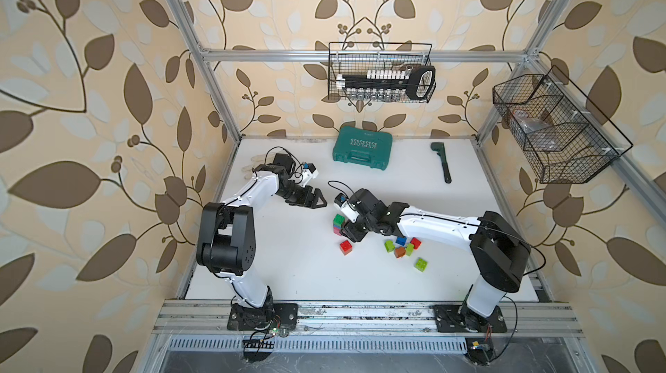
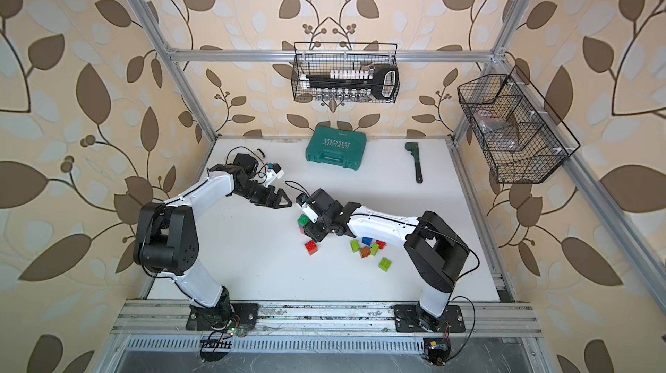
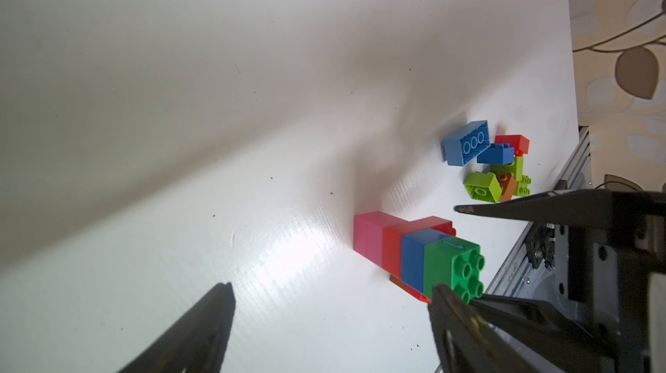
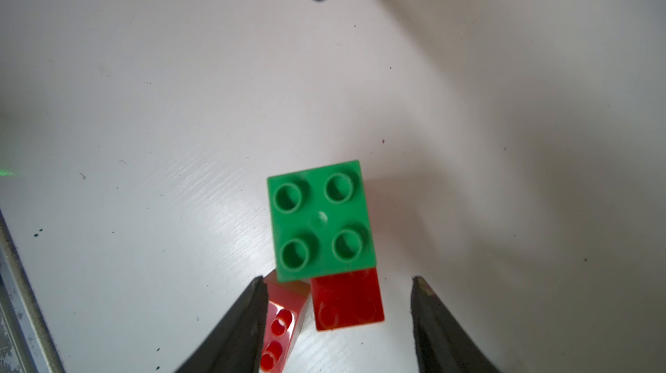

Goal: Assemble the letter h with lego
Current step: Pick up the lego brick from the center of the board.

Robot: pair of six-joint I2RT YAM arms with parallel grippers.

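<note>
Four bricks, pink, red, blue and green from the base up, stand as one upright column [image 1: 338, 225] at the middle of the table [image 1: 288, 277]. A red piece [image 4: 346, 297] juts from its side low down. A tipped red brick [image 4: 284, 317] lies at its foot.

The right gripper [image 4: 337, 281] hangs over the jutting piece, jaws part-way apart with a gap on either side, holding nothing. The left gripper [image 1: 322, 199] stands wide and empty, just far-left of the column and not touching it.

Judgement: the h's cross-arm is in hand. Recommended: come down square, keep the fingers off the green top, and steady the column with the idle arm, since it is tall, narrow and likely to topple. Spare loose bricks [image 1: 402, 245] lie near-right, under the right arm.

Surface: white, glossy, lightly specked; bricks will probably slide on it. Room: a teal case [image 1: 362, 153] and a dark tool [image 1: 441, 162] lie on the far side, two wire baskets [image 1: 382, 72] hang from the frame, and the wallpaper is leaf-patterned.
</note>
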